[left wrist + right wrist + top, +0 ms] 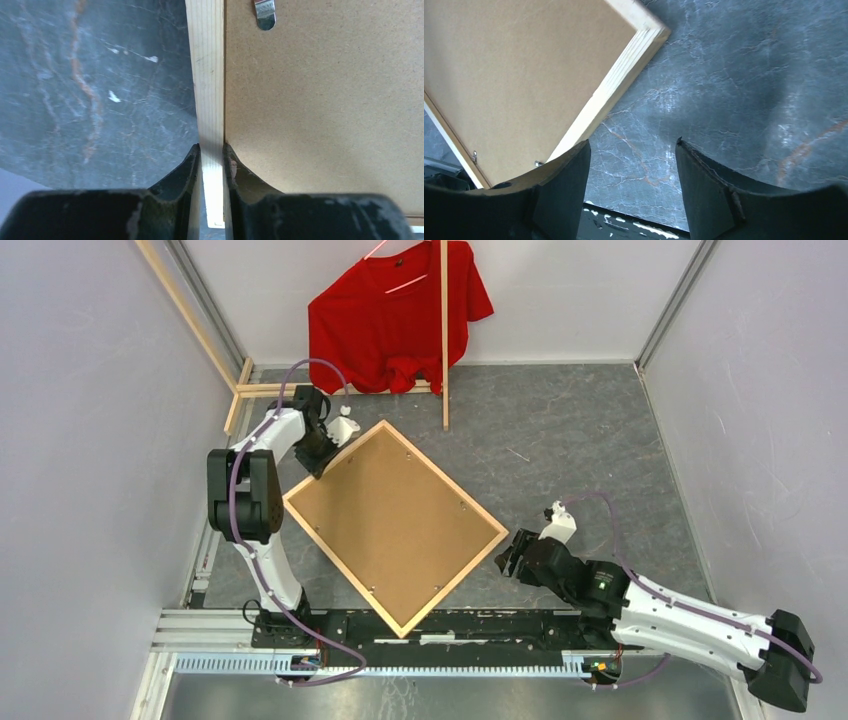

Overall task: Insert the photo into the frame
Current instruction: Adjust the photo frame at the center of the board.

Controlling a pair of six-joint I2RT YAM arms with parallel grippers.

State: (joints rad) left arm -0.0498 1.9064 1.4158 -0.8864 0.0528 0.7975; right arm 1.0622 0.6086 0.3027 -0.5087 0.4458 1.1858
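The frame (300, 518) lies face down on the dark table, turned like a diamond, its light wood strips around a brown backing board (395, 515). My left gripper (322, 453) is shut on the frame's upper-left strip; in the left wrist view the strip (207, 75) runs between my fingers (187, 170), with the backing board (325, 110) to its right. My right gripper (510, 558) is open and empty, just right of the frame's right corner (644, 37). The photo is not visible in any view.
A red T-shirt (385, 320) hangs at the back among loose light-wood slats (444, 335). More slats (185, 310) lean at the back left. Metal tabs (265, 12) hold the backing board. The table's front rail (450, 625) lies near the frame's bottom corner.
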